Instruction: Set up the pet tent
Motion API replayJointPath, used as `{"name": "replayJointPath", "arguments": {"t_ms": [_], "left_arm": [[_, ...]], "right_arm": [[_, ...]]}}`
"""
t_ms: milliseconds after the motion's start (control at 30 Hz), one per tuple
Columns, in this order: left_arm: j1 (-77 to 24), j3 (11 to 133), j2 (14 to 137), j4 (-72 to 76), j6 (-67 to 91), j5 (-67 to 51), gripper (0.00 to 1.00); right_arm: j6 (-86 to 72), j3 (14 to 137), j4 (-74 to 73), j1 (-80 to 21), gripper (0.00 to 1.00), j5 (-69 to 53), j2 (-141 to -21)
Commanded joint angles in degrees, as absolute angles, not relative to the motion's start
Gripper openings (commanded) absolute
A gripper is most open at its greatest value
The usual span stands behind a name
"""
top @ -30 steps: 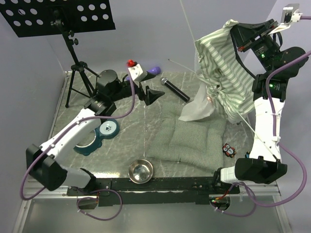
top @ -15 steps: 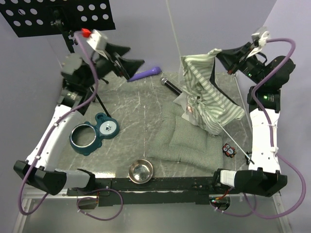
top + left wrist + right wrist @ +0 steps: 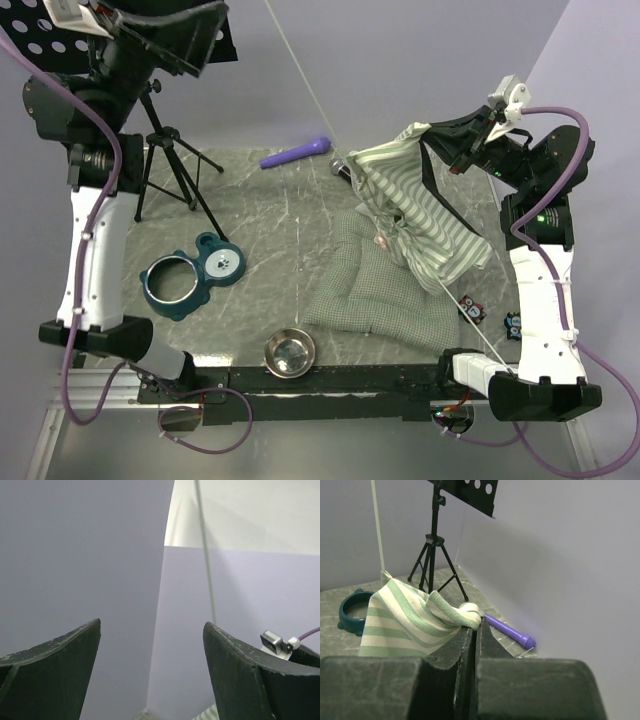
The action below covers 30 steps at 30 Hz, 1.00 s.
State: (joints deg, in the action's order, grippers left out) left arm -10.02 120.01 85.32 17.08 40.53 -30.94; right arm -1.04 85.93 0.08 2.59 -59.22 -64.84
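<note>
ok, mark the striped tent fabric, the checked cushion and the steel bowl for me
striped tent fabric [image 3: 425, 240], top external view, on the hanging striped panel.
checked cushion [image 3: 365, 290], top external view, on its bare middle.
steel bowl [image 3: 290, 352], top external view, on its inner bottom.

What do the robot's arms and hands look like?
The left arm and right arm match: long white tube sections joined by chunky black joints, with black bases. A purple cable loops along each one. A tiny green light glows on the right arm. The left hand and right hand are each two dark, wedge-shaped pieces with scuffed edges.
</note>
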Motion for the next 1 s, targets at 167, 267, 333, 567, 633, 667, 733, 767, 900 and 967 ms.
{"name": "replayJointPath", "arguments": {"t_ms": [167, 267, 333, 567, 633, 667, 733, 767, 900, 967], "left_arm": [[-8.35, 125.15, 89.47, 32.35, 55.81, -34.81, 0.87], [-8.17, 127.17, 91.23, 36.37, 58.79, -36.20, 0.88], [-8.17, 128.58, 92.11, 38.31, 60.29, -36.56, 0.88], [-8.17, 135.44, 95.45, 38.58, 60.47, -32.35, 0.87], [-8.17, 135.09, 95.45, 38.93, 60.82, -31.29, 0.84], [-8.17, 134.48, 95.19, 39.28, 60.91, -31.03, 0.83], [-8.17, 133.86, 94.75, 39.99, 60.82, -30.94, 0.80], [-8.17, 133.86, 94.57, 40.16, 60.82, -30.76, 0.77], [-8.17, 134.30, 94.48, 39.64, 61.08, -29.54, 0.75], [-8.09, 134.12, 94.22, 39.99, 61.26, -28.92, 0.72]], "right_arm": [[2.28, 87.19, -1.76, 0.53, 0.00, -57.74, -63.37], [2.81, 87.10, -2.46, 0.35, 0.00, -57.31, -63.20], [3.16, 87.27, -2.99, -1.13, 0.00, -57.04, -63.20], [4.56, 86.93, -4.83, -3.34, 0.00, -56.25, -62.40], [5.10, 86.66, -5.27, -4.04, 0.00, -55.90, -61.96], [5.10, 86.49, -5.36, -4.30, 0.00, -55.72, -61.70], [5.27, 86.22, -5.80, -4.66, 0.00, -55.55, -61.26], [5.45, 86.05, -6.06, -4.92, 0.00, -55.46, -61.17], [5.45, 85.25, -6.24, -5.53, 0.00, -54.93, -60.47], [5.54, 85.08, -6.07, -5.80, 0.00, -54.93, -60.12]]}}
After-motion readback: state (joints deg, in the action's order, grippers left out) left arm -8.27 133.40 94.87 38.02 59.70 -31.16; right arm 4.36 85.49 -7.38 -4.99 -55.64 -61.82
